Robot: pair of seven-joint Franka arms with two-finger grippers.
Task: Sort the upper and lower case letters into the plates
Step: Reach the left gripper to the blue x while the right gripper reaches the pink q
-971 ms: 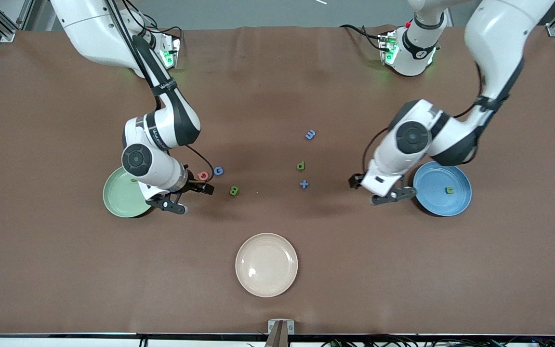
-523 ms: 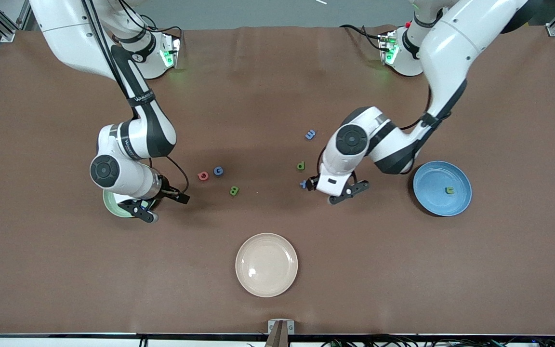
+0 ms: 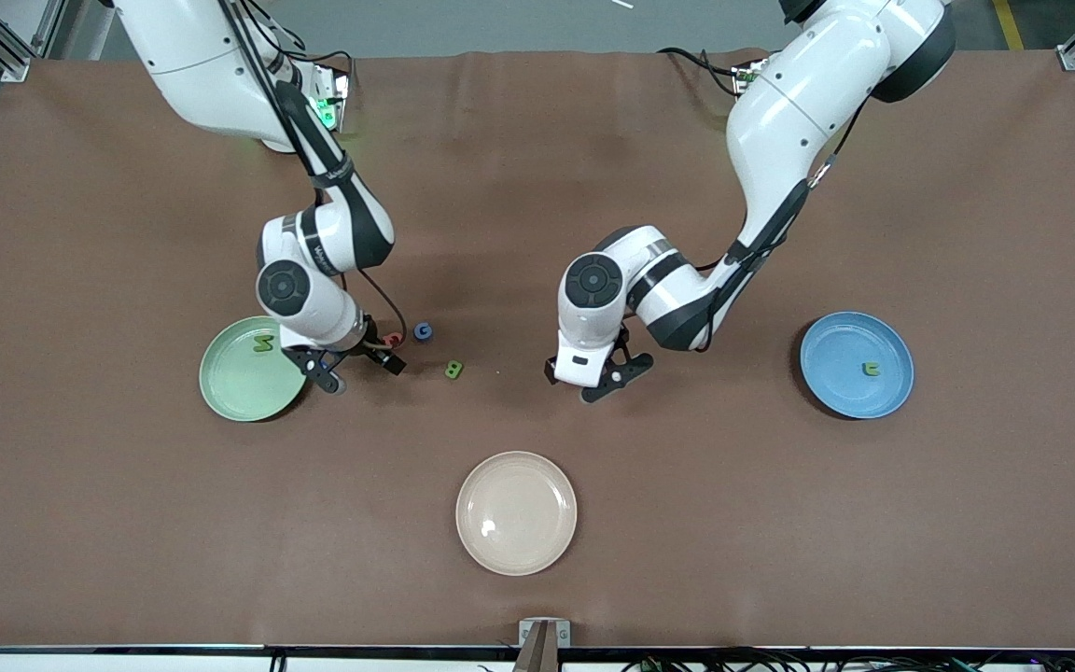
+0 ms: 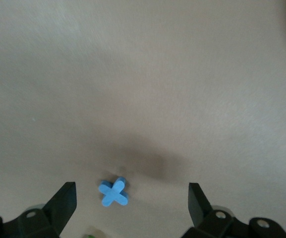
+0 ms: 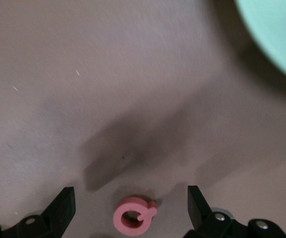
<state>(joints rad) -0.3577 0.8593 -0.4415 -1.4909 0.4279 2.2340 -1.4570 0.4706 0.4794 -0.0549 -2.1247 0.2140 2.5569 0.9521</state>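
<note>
My right gripper (image 3: pixel 362 373) hangs open just above the cloth, and the red Q (image 5: pixel 133 215) lies between its fingers, untouched. The blue G (image 3: pixel 423 330) and green B (image 3: pixel 453 370) lie close by toward the table's middle. The pale green plate (image 3: pixel 237 383) holds the green M (image 3: pixel 263 343). My left gripper (image 3: pixel 592 381) is open over the table's middle, with the blue t (image 4: pixel 114 192) flat on the cloth between its fingers. The left arm hides the t in the front view. The blue plate (image 3: pixel 836 359) holds the green n (image 3: pixel 870 369).
A cream-white plate (image 3: pixel 516 512) sits nearer the front camera, between the two arms. The green plate's rim (image 5: pixel 276 34) shows close to the right gripper. A green speck (image 4: pixel 90 234) shows at the edge of the left wrist view.
The left gripper has travelled from beside the blue plate to the table's middle, over the t. The right gripper swung over the green plate and came back over the red Q.
</note>
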